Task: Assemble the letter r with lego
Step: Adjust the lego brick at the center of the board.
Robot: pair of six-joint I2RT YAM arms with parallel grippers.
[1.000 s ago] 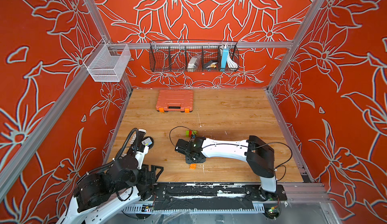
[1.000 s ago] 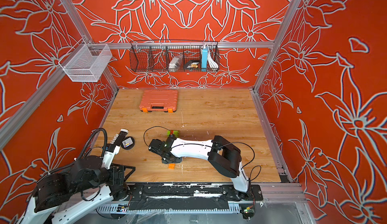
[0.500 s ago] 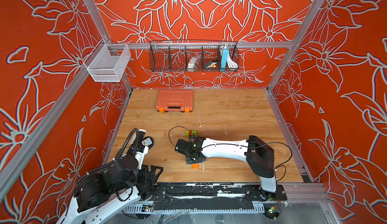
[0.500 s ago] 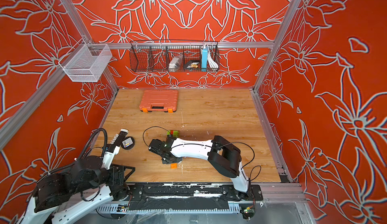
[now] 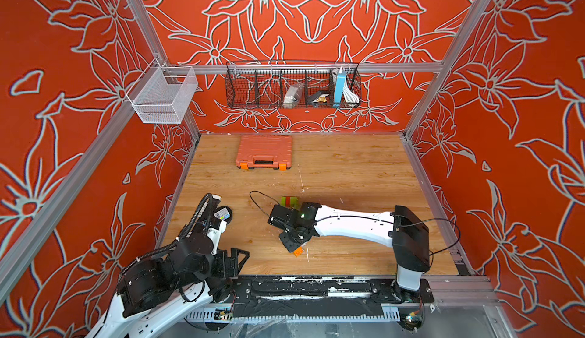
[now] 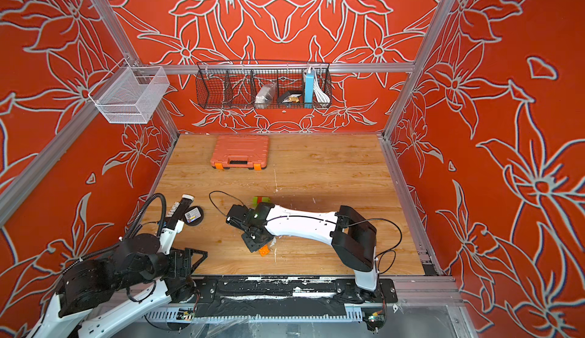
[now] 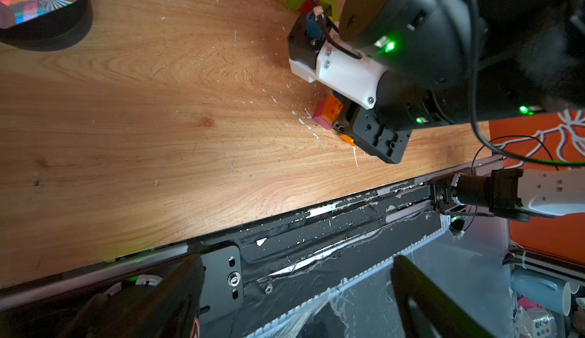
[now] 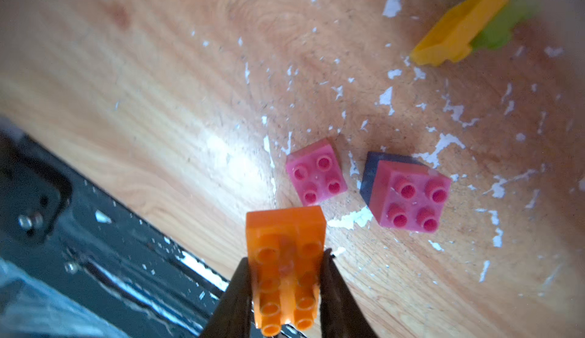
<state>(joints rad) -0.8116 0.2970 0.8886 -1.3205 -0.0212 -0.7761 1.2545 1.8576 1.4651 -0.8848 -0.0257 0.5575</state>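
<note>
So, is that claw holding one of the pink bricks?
No, the right gripper is shut on the long orange brick; both pink bricks sit free of it.

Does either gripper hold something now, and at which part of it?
The right gripper holds the long orange brick, one finger on each of its two long sides. The left gripper is open and holds nothing.

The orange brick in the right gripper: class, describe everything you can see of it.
The orange brick is long, glossy plastic, with two rows of round studs facing the wrist camera. The right gripper is shut on its long sides, dark fingers against both, one end jutting past the tips over the wooden table. It is clear of the wood.
</note>
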